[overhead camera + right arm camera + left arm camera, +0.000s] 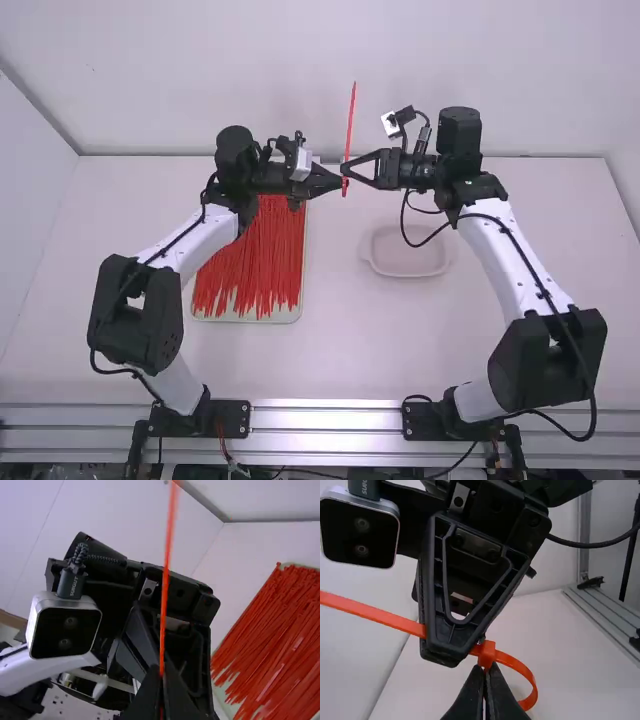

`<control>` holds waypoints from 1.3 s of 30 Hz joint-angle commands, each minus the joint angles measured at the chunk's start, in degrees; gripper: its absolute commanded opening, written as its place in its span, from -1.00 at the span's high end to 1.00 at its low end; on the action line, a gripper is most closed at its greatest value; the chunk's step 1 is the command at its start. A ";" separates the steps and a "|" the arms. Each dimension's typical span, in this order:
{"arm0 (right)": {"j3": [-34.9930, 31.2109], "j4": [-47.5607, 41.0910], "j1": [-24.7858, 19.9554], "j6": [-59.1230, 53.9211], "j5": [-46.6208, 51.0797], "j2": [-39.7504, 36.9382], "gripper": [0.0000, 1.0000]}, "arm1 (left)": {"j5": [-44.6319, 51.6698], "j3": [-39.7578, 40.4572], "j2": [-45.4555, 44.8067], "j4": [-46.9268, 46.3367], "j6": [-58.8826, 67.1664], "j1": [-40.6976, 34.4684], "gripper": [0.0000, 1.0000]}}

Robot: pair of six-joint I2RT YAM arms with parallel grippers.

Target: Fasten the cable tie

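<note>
An orange cable tie [350, 130] is held in the air over the back middle of the table, its long strap pointing toward the back. My left gripper [334, 180] comes in from the left and my right gripper [352, 180] from the right, tips meeting at the tie's front end. In the left wrist view my left gripper [483, 677] is shut just under the tie's head [488, 652], where a small loop [530, 692] curls off. In the right wrist view my right gripper [161, 680] is shut on the strap [167, 580].
A flat tray [290, 315] carrying a heap of several red cable ties [255, 255] lies under the left arm. A white shallow dish [408, 250] sits on the table below the right arm. Rails run along the table's front edge.
</note>
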 commanded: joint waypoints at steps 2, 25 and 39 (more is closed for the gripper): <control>1.07 -0.22 0.04 -1.16 0.00 -0.55 1.00 | 0.04 -0.09 0.00 0.42 -1.84 -0.11 0.56; 0.02 -32.02 -4.76 -28.94 26.58 -0.55 1.00 | -9.29 -0.11 0.00 -29.35 -11.52 6.64 -0.98; -15.34 -20.00 -6.45 -26.32 38.91 -0.55 1.00 | -16.33 -0.11 -0.02 -49.55 -1.64 6.93 -0.98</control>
